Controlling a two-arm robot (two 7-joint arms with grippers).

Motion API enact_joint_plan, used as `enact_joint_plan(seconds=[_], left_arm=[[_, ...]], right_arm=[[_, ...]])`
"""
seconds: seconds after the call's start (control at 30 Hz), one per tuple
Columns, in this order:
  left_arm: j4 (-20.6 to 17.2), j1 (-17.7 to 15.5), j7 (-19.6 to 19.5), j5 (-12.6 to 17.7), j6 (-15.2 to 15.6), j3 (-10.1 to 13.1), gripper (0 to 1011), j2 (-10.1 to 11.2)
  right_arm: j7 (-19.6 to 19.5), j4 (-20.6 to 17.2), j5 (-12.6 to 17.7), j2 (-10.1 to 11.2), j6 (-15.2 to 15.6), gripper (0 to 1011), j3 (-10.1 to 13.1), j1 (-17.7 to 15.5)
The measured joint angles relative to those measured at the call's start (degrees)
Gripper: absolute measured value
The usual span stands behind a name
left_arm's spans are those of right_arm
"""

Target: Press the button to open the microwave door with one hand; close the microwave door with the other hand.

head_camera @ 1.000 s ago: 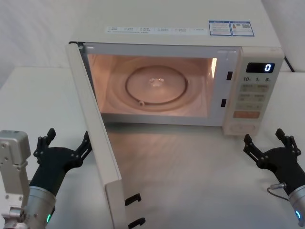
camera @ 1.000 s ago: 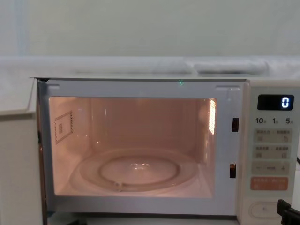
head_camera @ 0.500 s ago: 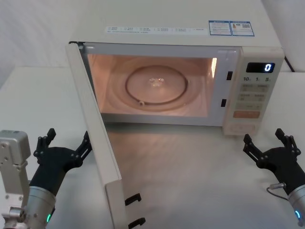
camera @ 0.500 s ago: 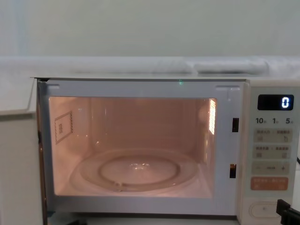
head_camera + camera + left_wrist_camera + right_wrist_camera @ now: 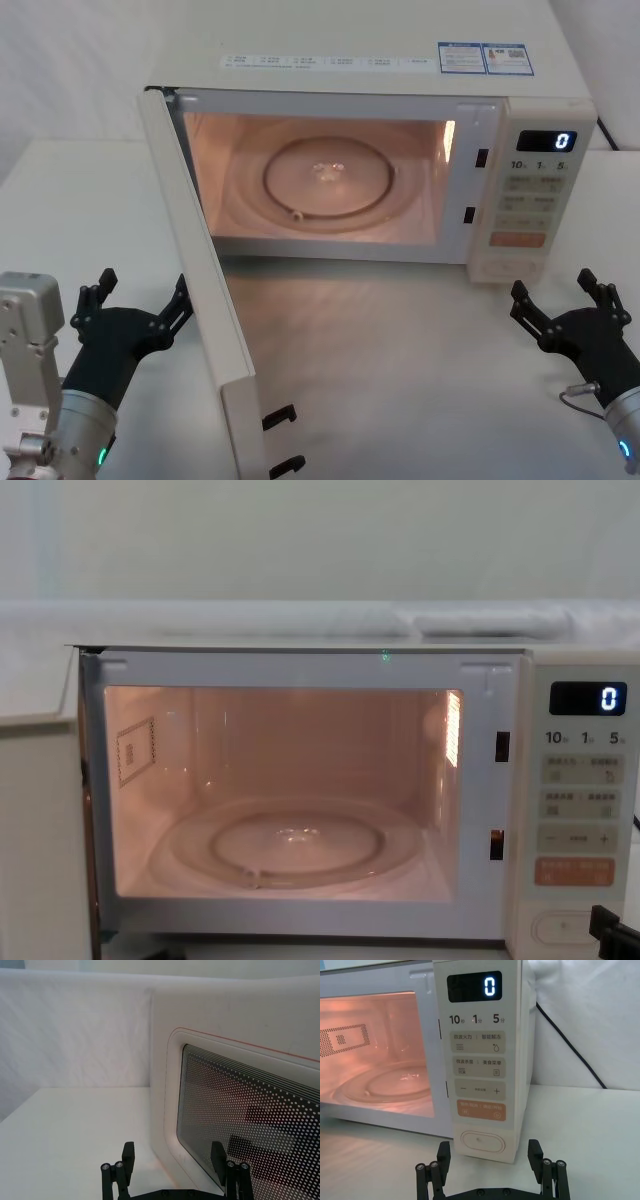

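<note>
The microwave door (image 5: 205, 300) stands swung wide open toward me, its edge facing the head view; its dotted glass window (image 5: 250, 1120) fills the lower right of the left wrist view. The cavity is lit, with a glass turntable (image 5: 328, 178) inside. The wide cream button (image 5: 482, 1141) sits at the bottom of the control panel (image 5: 530, 205), also seen in the chest view (image 5: 562, 927). My left gripper (image 5: 135, 305) is open, just left of the door's outer face. My right gripper (image 5: 565, 300) is open, low in front of the panel, short of the button.
The display (image 5: 489, 986) reads 0. An orange key (image 5: 481, 1110) lies just above the button. A black power cable (image 5: 570, 1045) runs down behind the microwave's right side. White tabletop (image 5: 400, 350) stretches between the two grippers.
</note>
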Motion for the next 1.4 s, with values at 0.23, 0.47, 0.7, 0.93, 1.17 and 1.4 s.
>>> enact_joint_plan(seconds=[0.23,0.47,0.7,0.93,1.17,1.4], left_arm=[[0.0,0.0,0.0,0.0,0.0,0.0,1001,0.0],[0.0,0.0,0.0,0.0,0.0,0.0,1001,0.0],[0.0,0.0,0.0,0.0,0.0,0.0,1001,0.0],[0.0,0.0,0.0,0.0,0.0,0.0,1001,0.0],[0.0,0.0,0.0,0.0,0.0,0.0,1001,0.0],[0.0,0.0,0.0,0.0,0.0,0.0,1001,0.0]], right_arm=[[0.0,0.0,0.0,0.0,0.0,1002,0.0,0.0],[0.0,0.0,0.0,0.0,0.0,1002,0.0,0.0],[0.0,0.0,0.0,0.0,0.0,1002,0.0,0.0],[0.0,0.0,0.0,0.0,0.0,1002,0.0,0.0],[0.0,0.0,0.0,0.0,0.0,1002,0.0,0.0],[0.0,0.0,0.0,0.0,0.0,1002,0.0,0.0]])
